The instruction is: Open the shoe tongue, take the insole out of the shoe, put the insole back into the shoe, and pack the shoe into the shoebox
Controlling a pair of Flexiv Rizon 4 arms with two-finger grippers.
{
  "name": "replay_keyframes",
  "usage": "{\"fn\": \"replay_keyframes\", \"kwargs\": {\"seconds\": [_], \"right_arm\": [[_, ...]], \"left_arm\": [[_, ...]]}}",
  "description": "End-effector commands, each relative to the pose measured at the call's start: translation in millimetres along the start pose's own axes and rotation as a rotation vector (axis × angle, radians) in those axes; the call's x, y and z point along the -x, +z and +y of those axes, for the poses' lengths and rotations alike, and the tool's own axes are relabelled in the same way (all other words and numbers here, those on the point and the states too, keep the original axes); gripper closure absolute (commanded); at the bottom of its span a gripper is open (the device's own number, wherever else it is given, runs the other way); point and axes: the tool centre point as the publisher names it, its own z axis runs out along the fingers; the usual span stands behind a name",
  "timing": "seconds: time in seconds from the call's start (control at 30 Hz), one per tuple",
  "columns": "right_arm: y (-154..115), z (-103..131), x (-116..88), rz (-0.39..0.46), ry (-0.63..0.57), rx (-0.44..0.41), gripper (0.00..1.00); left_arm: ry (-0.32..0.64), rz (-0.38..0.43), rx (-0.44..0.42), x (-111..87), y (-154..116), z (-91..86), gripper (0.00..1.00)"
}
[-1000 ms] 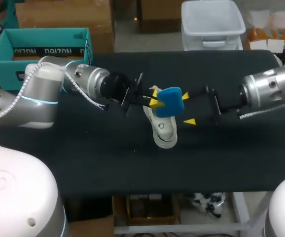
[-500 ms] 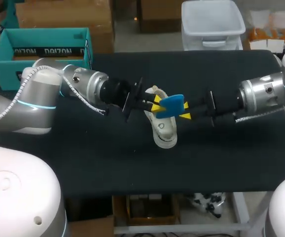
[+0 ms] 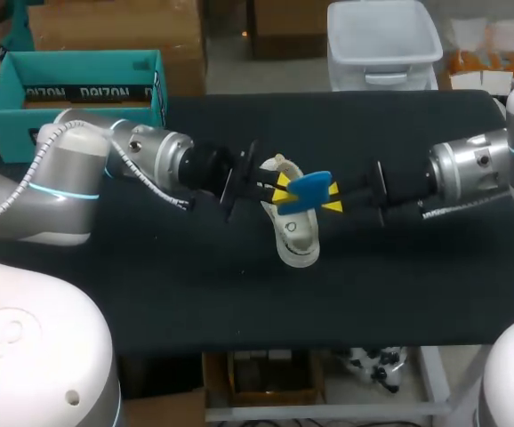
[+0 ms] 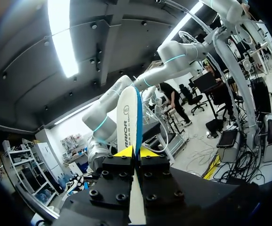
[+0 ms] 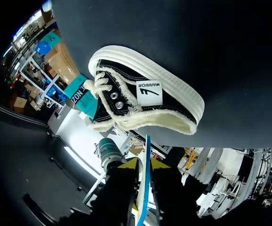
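Black cloth table [image 3: 150, 294] with a teal cardboard shoebox [image 3: 70, 89] at its far left corner and a white-soled black canvas shoe [image 3: 297, 236] lying near the middle. Held in the air just above that shoe, a thin blue-and-white insole [image 3: 309, 189], pinched at one end by the left gripper [image 3: 280, 192] and at the other by the right gripper [image 3: 332, 197], both clamped tight on it.

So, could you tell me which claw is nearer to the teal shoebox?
Left. The left claw grips the blue insole at the end towards the shoebox; the right claw grips its far end.
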Motion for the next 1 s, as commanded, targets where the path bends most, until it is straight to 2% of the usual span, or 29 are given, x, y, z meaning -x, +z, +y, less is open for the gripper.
{"fn": "replay_keyframes", "kwargs": {"seconds": [0.03, 0.37, 0.5, 0.57, 0.6, 0.63, 1.0], "right_arm": [[0, 4, 0, 0.0, 0.0, -0.014, 0.85], [2, 1, 0, 0.009, -0.008, -0.036, 0.87], [3, 1, 1, 0.013, -0.013, -0.045, 0.82], [3, 0, 1, 0.011, -0.01, -0.046, 0.87], [3, 0, 1, 0.01, -0.01, -0.047, 0.96], [3, 0, 1, 0.011, -0.013, -0.052, 1.0], [3, -2, 3, 0.01, -0.021, -0.066, 1.0]], "left_arm": [[-0.002, -0.012, -0.007, -0.8, 0, 3.7, 1.0], [0.006, -0.035, -0.012, 3.4, 2, 6.2, 1.0], [0.006, -0.034, -0.013, 4.0, 3, 8.3, 1.0], [0.005, -0.034, -0.013, 4.8, 4, 9.5, 1.0], [0.003, -0.034, -0.013, 5.2, 4, 10.1, 1.0], [0.003, -0.036, -0.012, 5.5, 4, 10.6, 1.0], [-0.005, -0.044, -0.009, 9.3, 5, 14.8, 1.0]]}}
